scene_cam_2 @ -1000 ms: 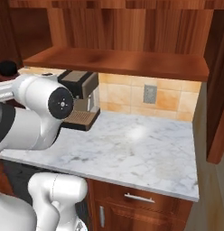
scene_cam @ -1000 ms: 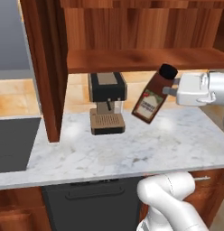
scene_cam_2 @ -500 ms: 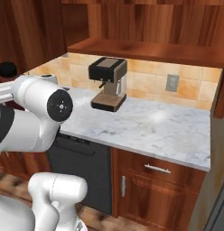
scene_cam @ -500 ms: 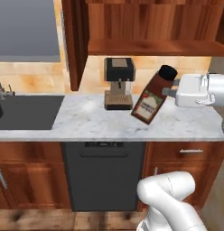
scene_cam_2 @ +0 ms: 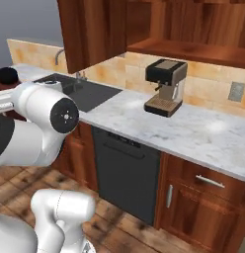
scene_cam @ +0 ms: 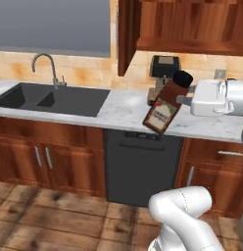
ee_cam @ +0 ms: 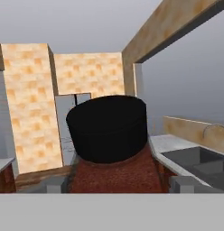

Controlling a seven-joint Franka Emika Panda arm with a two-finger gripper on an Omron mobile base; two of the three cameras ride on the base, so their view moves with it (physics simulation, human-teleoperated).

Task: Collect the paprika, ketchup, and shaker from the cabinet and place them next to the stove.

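The paprika [scene_cam: 165, 108], a dark brown bottle with a black cap and pale label, hangs tilted in the air in front of the counter. My gripper [scene_cam: 185, 100] is shut on its upper part, reaching in from the right. In the hand view the black cap [ee_cam: 107, 128] stands big between the two fingertips of the gripper [ee_cam: 117, 183]. The cap [scene_cam_2: 6, 75] also peeks in at the left edge of the right base view. The open wooden cabinet [scene_cam: 192, 29] hangs above and behind the bottle. Ketchup, shaker and stove are out of view.
A coffee machine [scene_cam: 164, 68] stands on the marble counter [scene_cam: 123, 110] under the cabinet. A dark sink [scene_cam: 55, 98] with a curved faucet [scene_cam: 45, 66] lies to the left. A black dishwasher front [scene_cam: 140, 166] and wooden base cabinets sit below.
The base has driven back and to the left, so the whole scene has shifted right and the sink has come into view. The paprika stays in the gripper at the same tilt.
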